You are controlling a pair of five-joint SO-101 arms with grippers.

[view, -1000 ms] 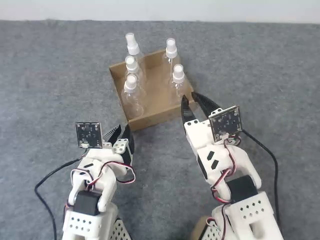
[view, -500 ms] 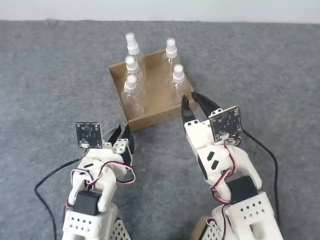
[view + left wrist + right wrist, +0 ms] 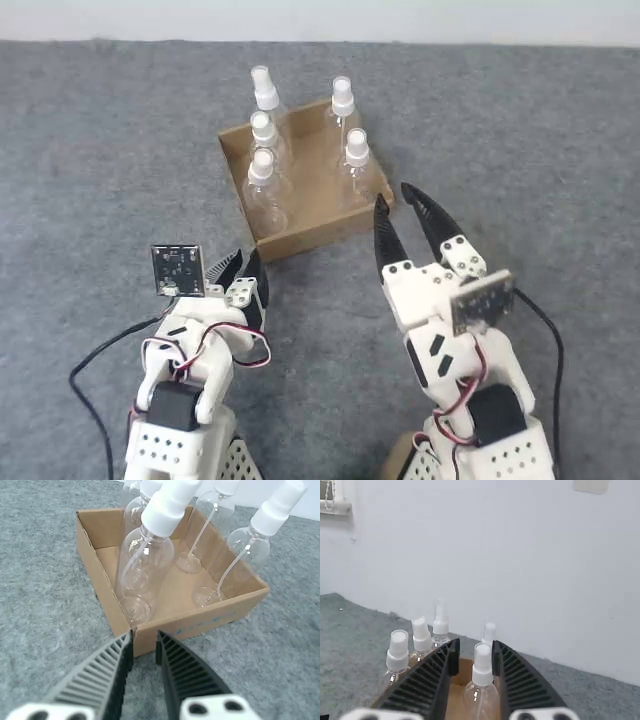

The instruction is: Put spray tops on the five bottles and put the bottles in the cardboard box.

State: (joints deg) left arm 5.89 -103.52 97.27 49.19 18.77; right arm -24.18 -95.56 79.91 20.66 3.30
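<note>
While retracting the barely parted left pincer (image 3: 244, 261) and slightly parted right pincer (image 3: 394, 195), both empty, avoid nudging bottles (image 3: 266, 195) in the cardboard box (image 3: 315, 232).

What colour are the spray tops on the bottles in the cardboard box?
White; the spray tops show best in the left wrist view.

**Camera set-up: three views**

High view: fixed, above and behind both arms, angled down across the grey table (image 3: 100, 150). The cardboard box (image 3: 310, 235) sits mid-frame.
Left wrist view: looks along the left gripper (image 3: 142, 640), slanting down, close on the box's near corner.
Right wrist view: sights along the right gripper (image 3: 475, 645), almost level, toward the white wall (image 3: 520, 555).
All three views share the bottles (image 3: 265, 190) in the box.
</note>
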